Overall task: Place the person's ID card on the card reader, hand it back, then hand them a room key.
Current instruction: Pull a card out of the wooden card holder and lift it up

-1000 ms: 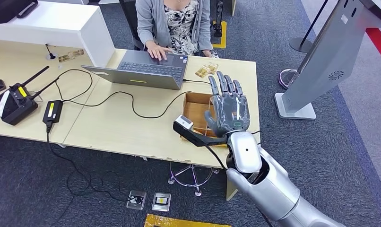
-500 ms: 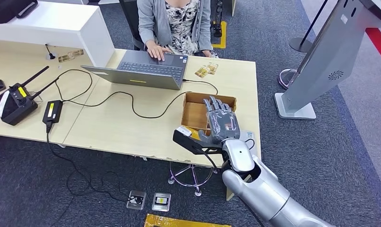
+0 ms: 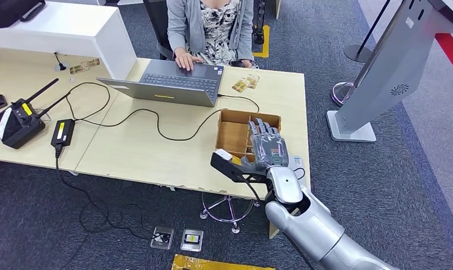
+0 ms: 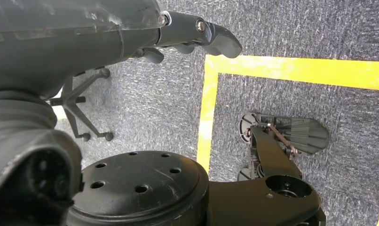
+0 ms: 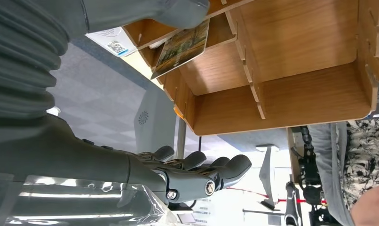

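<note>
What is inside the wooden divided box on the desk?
The brown wooden compartment box holds one picture-printed card in a compartment, under the right robot hand; that hand covers the other near compartments.

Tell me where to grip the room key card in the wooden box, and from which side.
Judging by the right wrist view, pinch the card by its free edge, coming in through the wooden box's open top. It leans tilted in its compartment with dividers beside it, and the right robot hand is over the box.

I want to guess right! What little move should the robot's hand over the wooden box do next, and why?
Probably lower a little and close its fingers on the card. The right hand hovers over the divided wooden box, and the card leans in a compartment by its thumb, not yet held.
</note>
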Robot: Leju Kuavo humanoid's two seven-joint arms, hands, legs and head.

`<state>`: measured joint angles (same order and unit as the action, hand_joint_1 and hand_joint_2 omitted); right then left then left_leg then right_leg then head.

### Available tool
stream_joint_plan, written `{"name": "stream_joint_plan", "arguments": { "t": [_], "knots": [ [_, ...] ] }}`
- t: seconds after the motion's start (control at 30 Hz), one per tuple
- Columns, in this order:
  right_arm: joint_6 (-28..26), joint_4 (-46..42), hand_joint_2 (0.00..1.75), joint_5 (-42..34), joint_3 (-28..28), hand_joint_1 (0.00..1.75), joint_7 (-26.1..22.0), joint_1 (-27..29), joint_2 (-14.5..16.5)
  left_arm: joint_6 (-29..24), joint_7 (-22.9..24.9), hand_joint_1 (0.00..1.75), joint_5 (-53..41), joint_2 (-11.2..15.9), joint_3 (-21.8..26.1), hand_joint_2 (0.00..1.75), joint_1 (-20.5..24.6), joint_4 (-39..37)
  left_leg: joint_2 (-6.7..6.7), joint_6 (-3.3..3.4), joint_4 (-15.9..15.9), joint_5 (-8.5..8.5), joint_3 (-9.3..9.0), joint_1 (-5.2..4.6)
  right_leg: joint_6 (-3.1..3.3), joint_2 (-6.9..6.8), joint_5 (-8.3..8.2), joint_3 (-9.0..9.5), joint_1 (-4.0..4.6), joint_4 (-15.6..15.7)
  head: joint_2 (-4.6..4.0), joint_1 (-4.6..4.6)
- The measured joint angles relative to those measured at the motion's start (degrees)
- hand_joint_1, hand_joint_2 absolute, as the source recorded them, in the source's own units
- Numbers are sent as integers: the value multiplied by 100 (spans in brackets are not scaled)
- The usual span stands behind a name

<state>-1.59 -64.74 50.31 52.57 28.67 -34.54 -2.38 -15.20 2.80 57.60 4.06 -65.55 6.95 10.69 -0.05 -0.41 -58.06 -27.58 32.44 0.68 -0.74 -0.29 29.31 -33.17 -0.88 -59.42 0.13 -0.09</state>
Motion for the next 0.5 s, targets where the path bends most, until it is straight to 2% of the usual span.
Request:
{"name": "stream_joint_plan", "arguments": {
  "t": [0.27,0.5],
  "knots": [
    [-41,81,175,203,-52,0,250,44,-58,37,-1,0,-60,2,-1,0,0,0,0,0,0,0,0,0,0,0,0,0,0,0,0,1],
    [-56,178,175,301,-103,0,253,122,-119,62,0,0,-102,5,-2,0,1,0,1,0,0,0,0,0,0,1,0,0,0,0,0,0]
  ]
}}
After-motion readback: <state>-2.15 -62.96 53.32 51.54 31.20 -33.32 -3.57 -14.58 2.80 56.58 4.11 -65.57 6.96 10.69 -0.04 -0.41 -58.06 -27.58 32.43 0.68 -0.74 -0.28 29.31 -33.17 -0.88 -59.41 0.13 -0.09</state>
